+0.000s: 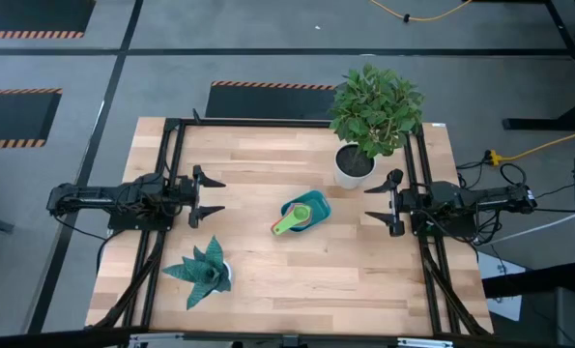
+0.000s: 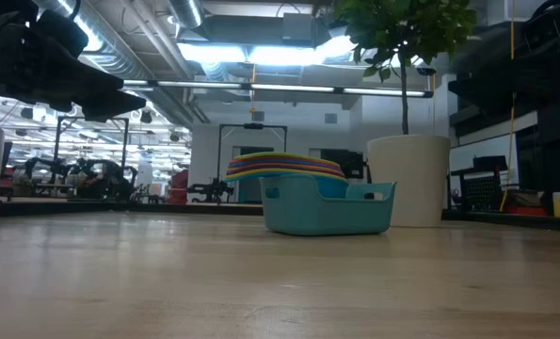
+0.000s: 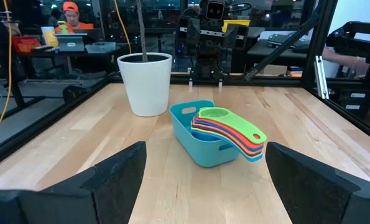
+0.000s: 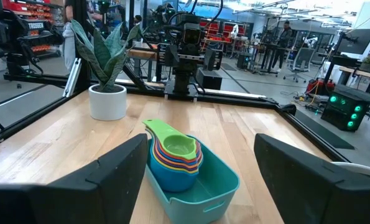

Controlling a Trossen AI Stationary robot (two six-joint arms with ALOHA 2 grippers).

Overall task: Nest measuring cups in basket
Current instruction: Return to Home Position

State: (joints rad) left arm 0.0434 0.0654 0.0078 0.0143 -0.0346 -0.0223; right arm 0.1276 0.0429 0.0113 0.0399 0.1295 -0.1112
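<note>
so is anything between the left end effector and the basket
Nothing: only bare table lies between the left end effector and the basket, as the high view shows; the left wrist view agrees.

Bright ceiling lights, low-view glare, soft shadows

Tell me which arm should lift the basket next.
Right, probably: the right gripper, open, sits nearer the basket than the left gripper, also open, and the basket lies straight ahead of it.
</note>
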